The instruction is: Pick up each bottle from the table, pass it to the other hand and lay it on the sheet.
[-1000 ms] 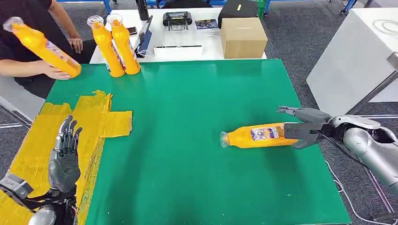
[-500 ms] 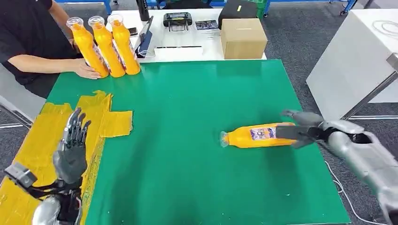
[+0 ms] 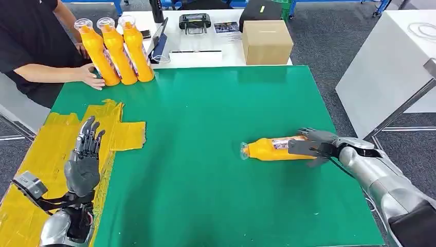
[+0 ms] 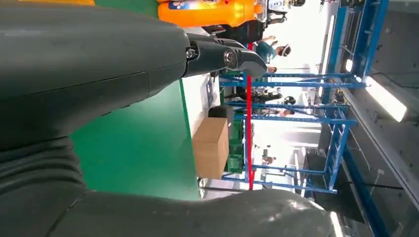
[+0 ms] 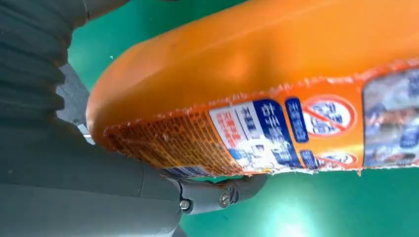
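Head view: the right hand (image 3: 314,146) is positioned at the base end of an orange bottle (image 3: 270,149) that lies on its side on the green counter (image 3: 205,195). The fingers (image 3: 308,135) of this hand are spread around the base, one group on the far side of the bottle body and the thumb on the near side. The bottle cap end points away from the fingers, toward the centre of the counter. Right wrist view: the orange body and its printed label (image 5: 276,133) lie directly against the palm, with one dark fingertip under the label edge. Whether the fingers apply a firm grip or only rest against the bottle cannot be determined; the bottle is in contact with the counter.

The left hand (image 3: 85,162) is raised above the yellow sheet (image 3: 51,139), fingers extended, slightly apart and holding nothing. The yellow sheet lies under and beyond these fingers, at the counter's left edge.

Three upright orange bottles (image 3: 115,49) stand together at the far left corner of the counter, well beyond the left fingers. A person's hand (image 3: 92,78) touches the outermost one. A cardboard box (image 3: 266,41) sits on a white table behind the counter.
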Robot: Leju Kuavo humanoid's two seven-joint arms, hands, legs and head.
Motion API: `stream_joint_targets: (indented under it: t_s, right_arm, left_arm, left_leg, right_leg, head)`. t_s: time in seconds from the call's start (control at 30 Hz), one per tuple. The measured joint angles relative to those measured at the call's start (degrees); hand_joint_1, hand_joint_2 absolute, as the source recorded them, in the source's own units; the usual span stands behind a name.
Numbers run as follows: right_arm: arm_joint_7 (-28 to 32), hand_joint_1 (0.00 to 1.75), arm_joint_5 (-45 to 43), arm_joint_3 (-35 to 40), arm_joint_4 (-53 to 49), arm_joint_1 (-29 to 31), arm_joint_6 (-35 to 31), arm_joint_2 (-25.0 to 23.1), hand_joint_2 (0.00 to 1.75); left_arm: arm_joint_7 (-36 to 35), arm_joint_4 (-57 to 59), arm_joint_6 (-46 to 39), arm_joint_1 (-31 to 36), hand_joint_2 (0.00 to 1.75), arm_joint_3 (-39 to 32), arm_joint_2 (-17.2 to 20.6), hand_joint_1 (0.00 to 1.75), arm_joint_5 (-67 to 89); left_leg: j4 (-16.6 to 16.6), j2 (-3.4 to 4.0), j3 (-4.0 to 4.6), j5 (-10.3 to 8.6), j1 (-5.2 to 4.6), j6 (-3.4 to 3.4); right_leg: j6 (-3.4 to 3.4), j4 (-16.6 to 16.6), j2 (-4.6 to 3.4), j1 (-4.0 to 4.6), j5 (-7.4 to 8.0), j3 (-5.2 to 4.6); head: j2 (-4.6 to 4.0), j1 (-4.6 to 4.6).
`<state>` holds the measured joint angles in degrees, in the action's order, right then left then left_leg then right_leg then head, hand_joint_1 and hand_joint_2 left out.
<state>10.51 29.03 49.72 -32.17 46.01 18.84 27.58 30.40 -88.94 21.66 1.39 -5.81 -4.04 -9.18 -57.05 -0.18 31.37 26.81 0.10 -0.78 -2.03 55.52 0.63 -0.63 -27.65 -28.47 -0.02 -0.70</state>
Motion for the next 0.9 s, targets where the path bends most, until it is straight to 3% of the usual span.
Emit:
stream_joint_targets:
  t_s: [0.37, 0.4, 0.43, 0.9]
  right_arm:
    - [-0.1, 0.0, 0.0, 0.3, 1.4, 0.2, 0.0, -0.9, 1.75]
    - [-0.1, 1.34, 0.0, 0.3, 1.5, 0.2, 0.0, -1.0, 1.75]
    - [-0.1, 1.75, 0.1, 0.4, 1.7, 0.3, 0.1, -1.1, 1.75]
    - [1.2, 1.75, 0.4, 2.0, 3.0, 0.8, 2.6, -1.1, 1.75]
  left_arm:
    - [0.0, 0.2, 0.0, 0.0, 0.0, 0.0, 0.0, 0.0, -0.3]
    - [0.0, 0.2, 0.0, 0.0, 0.0, 0.0, 0.0, 0.0, -0.4]
    - [0.0, 0.2, 0.0, 0.1, 0.0, 0.0, 0.0, 0.0, -0.4]
    - [0.1, 1.6, 0.0, 1.3, 0.0, 1.0, 0.2, 0.0, -0.6]
  left_leg:
    - [0.0, 0.0, -0.03, 0.0, 0.0, 0.0]
    - [0.0, 0.0, -0.03, 0.0, 0.0, 0.0]
    - [0.0, 0.0, -0.04, 0.0, 0.0, 0.0]
    - [-0.1, 0.01, -0.36, 0.0, 0.01, 0.0]
  right_leg:
    - [0.0, 0.0, -0.02, 0.01, 0.0, 0.03]
    - [0.0, 0.0, -0.02, 0.01, 0.0, 0.04]
    - [0.0, 0.0, -0.02, 0.01, 0.0, 0.03]
    - [0.0, 0.0, -0.05, 0.01, 0.0, 0.33]
  head:
    - [0.0, 0.0]
    - [0.0, -0.02]
    - [0.0, 0.0]
    - [0.0, 0.0]
